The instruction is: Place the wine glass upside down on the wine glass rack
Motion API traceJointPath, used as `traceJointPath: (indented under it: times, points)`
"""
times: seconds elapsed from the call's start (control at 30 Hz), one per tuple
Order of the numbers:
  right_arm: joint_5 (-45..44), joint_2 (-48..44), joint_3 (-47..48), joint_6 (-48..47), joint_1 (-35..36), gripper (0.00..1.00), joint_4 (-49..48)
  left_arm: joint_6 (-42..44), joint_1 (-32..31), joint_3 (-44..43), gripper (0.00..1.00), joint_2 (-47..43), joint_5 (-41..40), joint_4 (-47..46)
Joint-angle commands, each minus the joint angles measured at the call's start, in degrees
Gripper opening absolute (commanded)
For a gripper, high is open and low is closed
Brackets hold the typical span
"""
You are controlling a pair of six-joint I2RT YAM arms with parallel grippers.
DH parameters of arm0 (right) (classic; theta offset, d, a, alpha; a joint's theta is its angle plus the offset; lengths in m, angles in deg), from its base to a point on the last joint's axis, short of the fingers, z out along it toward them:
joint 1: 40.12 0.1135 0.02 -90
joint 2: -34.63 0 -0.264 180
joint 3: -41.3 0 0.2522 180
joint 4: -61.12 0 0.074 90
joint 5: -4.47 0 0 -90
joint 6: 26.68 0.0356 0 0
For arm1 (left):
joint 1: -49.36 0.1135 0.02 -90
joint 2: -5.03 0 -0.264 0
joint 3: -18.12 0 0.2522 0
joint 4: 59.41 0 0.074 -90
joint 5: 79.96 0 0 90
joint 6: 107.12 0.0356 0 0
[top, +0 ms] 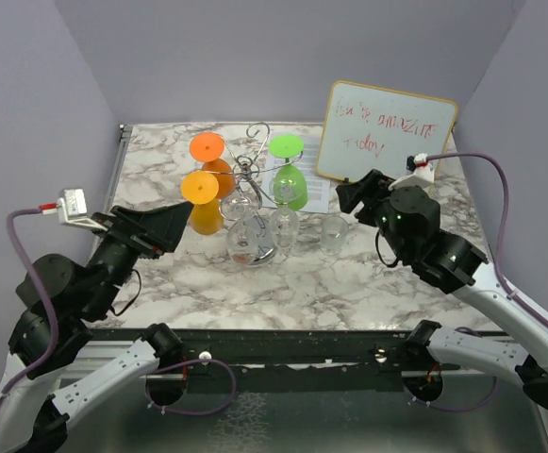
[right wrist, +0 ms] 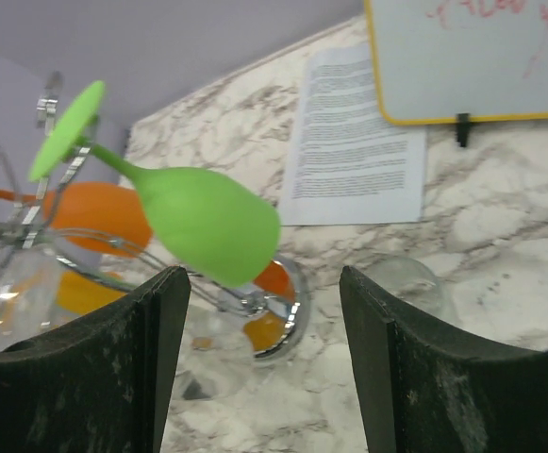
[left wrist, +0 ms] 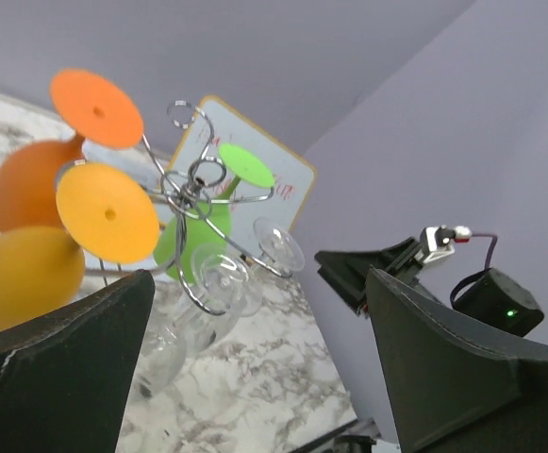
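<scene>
The left gripper (left wrist: 259,283) is seen with its fingers spread wide and nothing between them. The right gripper (right wrist: 262,283) is likewise held wide apart and nothing is gripped. Just beyond the left gripper, an amber wine glass (top: 204,216) is hung upside down on the wine glass rack (top: 252,175) at mid-table, beside an orange wine glass (top: 290,185). A clear tumbler (top: 334,233) is stood to the rack's right, and a whiteboard (top: 385,132) is propped behind.

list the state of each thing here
wine glass rack, upright, loaded
green glass, hung upside down
orange glass, hung upside down
amber glass, hung upside down
clear glasses on rack, hung upside down
loose clear glass, on table, not hung
whiteboard, propped up, written on
left fingers, open, empty
right fingers, open, empty
</scene>
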State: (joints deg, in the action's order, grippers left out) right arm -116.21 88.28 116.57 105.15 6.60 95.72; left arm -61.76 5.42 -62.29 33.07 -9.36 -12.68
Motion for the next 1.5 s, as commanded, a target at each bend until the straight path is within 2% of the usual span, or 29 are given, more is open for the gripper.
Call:
traceJointPath:
  times: [0.0,0.07,0.13,0.2,0.33,0.5,0.73,0.9,1.13,1.47]
  points:
    - [-9.9,2.9,-2.5,-1.5,0.1,0.69,9.2,13.8,0.0,-3.8,0.95,-0.9,-2.2,-1.9]
    - [-10.1,6.2,-3.0,-3.1,0.1,0.7,10.5,17.1,0.0,-4.3,0.96,-0.3,-1.1,-2.9]
    - [-11.8,11.1,-1.7,0.3,-0.8,0.7,15.1,19.5,0.0,-4.3,0.96,0.5,-0.2,-4.0]
    - [-9.5,15.2,-1.0,1.5,-2.9,0.7,17.1,21.7,0.0,-4.2,0.97,1.4,0.5,-5.1]
    - [-0.9,19.3,-3.6,-0.2,-6.9,0.69,10.9,24.2,0.0,-4.1,0.98,3.3,1.8,-6.3]
    - [5.8,23.3,-4.7,-1.8,-10.5,0.58,7.5,26.1,0.0,-3.9,0.99,4.9,2.6,-7.0]
    - [7.7,27.5,-5.6,-3.6,-11.4,0.43,6.1,27.3,0.0,-3.0,0.99,6.0,3.3,-8.6]
    - [8.1,28.8,-6.6,-4.5,-11.8,0.34,4.6,27.7,0.0,-3.5,0.99,6.9,4.0,-8.8]
    - [6.0,29.2,-6.4,-5.2,-11.9,0.01,4.6,26.1,0.0,-3.8,0.99,8.2,5.6,-9.1]
    - [-5.2,15.8,-10.4,-6.6,-11.8,0.01,-0.6,22.1,0.0,-5.3,0.99,12.1,13.4,-12.2]
